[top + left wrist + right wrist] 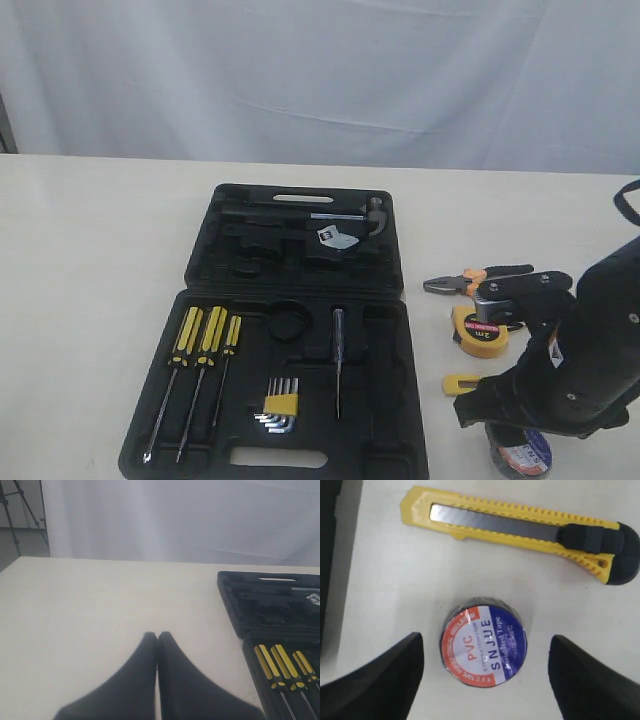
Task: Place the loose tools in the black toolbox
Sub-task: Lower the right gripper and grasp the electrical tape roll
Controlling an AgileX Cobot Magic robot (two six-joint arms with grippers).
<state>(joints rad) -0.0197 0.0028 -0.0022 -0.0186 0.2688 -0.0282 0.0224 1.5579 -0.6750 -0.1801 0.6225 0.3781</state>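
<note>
The black toolbox lies open in the middle of the table. To its right lie the black-and-orange pliers and the yellow tape measure. In the exterior view, only the yellow tip of the utility knife and part of the tape roll show beside my right arm. My right gripper hangs open over the tape roll, one finger on each side with gaps to both. The utility knife lies just beyond the roll. My left gripper is shut and empty above bare table, left of the toolbox.
Three yellow-and-black screwdrivers, hex keys in a yellow holder and a slim tester sit in the toolbox's near half. A hammer rests in the far half. A white curtain hangs behind the table.
</note>
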